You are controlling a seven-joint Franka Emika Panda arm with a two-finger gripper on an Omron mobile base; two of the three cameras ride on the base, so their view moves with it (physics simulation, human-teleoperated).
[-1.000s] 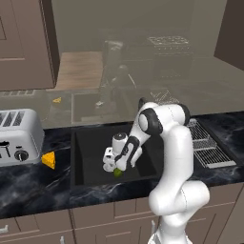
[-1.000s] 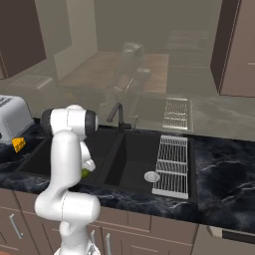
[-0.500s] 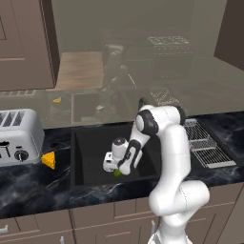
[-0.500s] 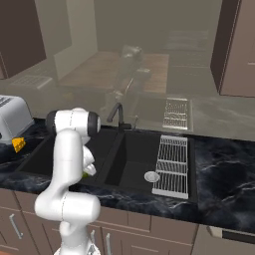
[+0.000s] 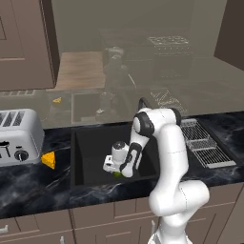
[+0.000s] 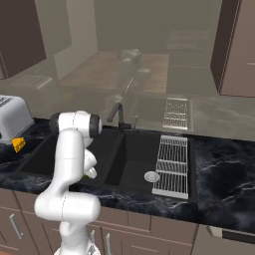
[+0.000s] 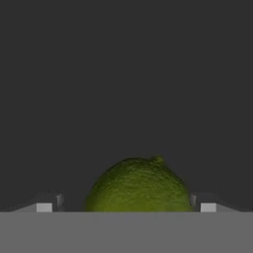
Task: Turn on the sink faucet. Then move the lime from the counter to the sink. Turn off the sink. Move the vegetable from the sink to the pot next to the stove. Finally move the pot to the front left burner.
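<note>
The lime (image 7: 138, 185), small and yellow-green, lies on the floor of the black sink's (image 5: 90, 140) left basin. My gripper (image 7: 126, 206) is open and straddles it, with one fingertip (image 7: 47, 205) on each side and a gap between the left tip and the fruit, the right tip close against it. From the left base view my gripper (image 5: 116, 169) reaches down into the basin just above the lime (image 5: 117, 174). In the right base view the lime (image 6: 91, 175) peeks out beside my arm in the sink (image 6: 134, 159). The thin black faucet (image 6: 117, 112) arches behind the basins.
A silver toaster (image 5: 19, 136) and an orange cheese wedge (image 5: 47, 160) stand on the black marble counter (image 5: 38, 183) to the left of the sink. A wire dish rack (image 6: 172, 159) lies along the sink's right side. The basin walls close in around my hand.
My hand has sunk slightly lower over the lime. The jaws stayed open and the lime has not moved.
</note>
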